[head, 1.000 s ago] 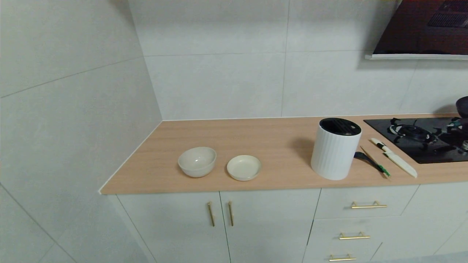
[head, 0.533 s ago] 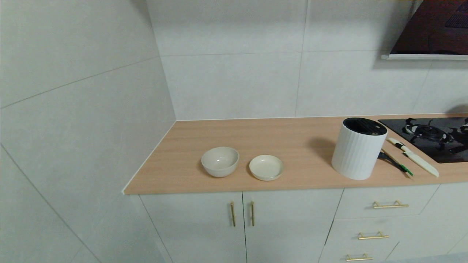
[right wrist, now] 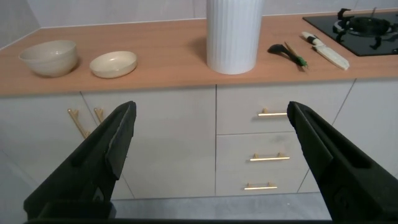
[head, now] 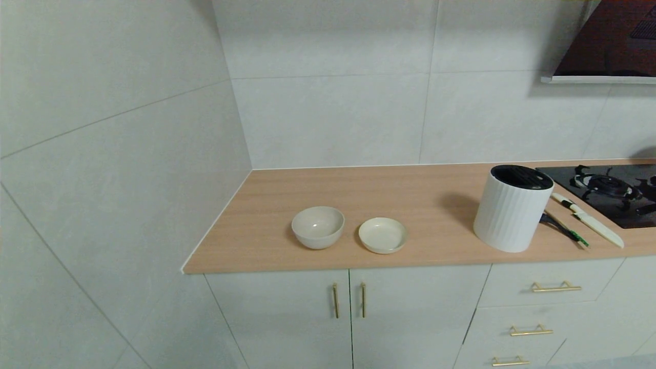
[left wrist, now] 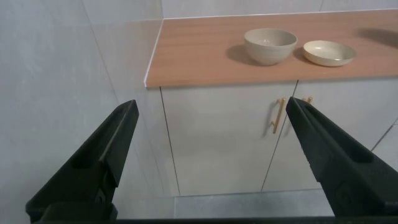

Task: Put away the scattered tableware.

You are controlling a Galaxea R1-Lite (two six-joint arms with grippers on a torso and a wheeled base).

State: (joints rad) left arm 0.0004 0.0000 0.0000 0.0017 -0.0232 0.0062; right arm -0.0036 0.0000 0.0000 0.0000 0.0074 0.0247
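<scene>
- The left gripper (left wrist: 210, 107) is seen with its fingers spread wide and nothing between them, held low before the cabinet doors (head: 348, 318), well apart from the tableware.
- The bowl (head: 318, 227) is found upright on the desk (head: 410, 195), left of centre in the head view. It is judged to be glazed ceramic: stiff, fairly heavy, slippery and breakable. The rim is best pinched, with one finger inside the wall and one outside.
- The shallow dish (head: 383, 234) is set just beside the bowl, to its right, with a gap between them. It is judged light but brittle. Little is offered by its low lip, so the edge would be taken from above.
- The white ribbed holder (head: 512, 207) stands upright at the right of the frame, and its slotted black top is left free for utensils.
- A black spoon (head: 547, 219), chopsticks (head: 566, 228) and a knife (head: 589, 221) are laid flat just right of the holder, near the hob (head: 610, 192). They are judged light, thin and stiff. The handles should be gripped and the knife's blade avoided.
- The right gripper (right wrist: 210, 109) is likewise spread wide and empty, held low before the drawers.
</scene>
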